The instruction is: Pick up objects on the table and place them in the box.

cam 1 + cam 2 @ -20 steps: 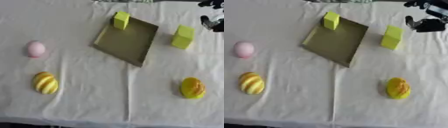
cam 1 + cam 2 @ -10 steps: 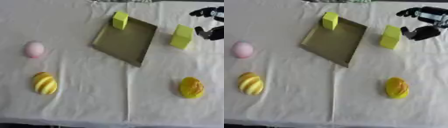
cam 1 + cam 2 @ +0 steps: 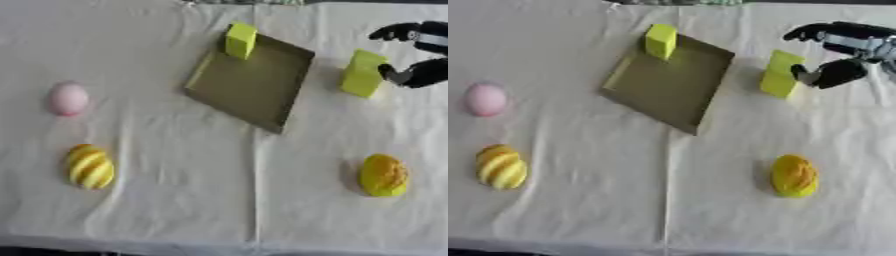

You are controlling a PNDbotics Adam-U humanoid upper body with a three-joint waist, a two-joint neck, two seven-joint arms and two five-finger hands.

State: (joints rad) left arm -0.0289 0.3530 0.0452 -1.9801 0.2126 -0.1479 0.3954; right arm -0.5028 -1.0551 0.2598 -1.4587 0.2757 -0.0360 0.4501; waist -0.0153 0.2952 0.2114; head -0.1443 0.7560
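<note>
Right hand (image 3: 839, 50) fingers spread open around right side of yellow-green block (image 3: 780, 74), thumb tip at block, not closed | block on cloth right of olive box (image 3: 671, 90) | second block (image 3: 661, 41) at box's far corner | no readable writing

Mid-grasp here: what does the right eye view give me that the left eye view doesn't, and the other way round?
The right eye view shows more of the right hand, though the right edge still cuts it off; its curved fingers and thumb bracket the yellow-green block beside the box.

Only the left eye view shows extra bare tablecloth left of the pink egg; there the hand is cut further by the right edge.

Both show the block in the box's far corner, the striped egg and the yellow-orange egg. No left hand in either.
</note>
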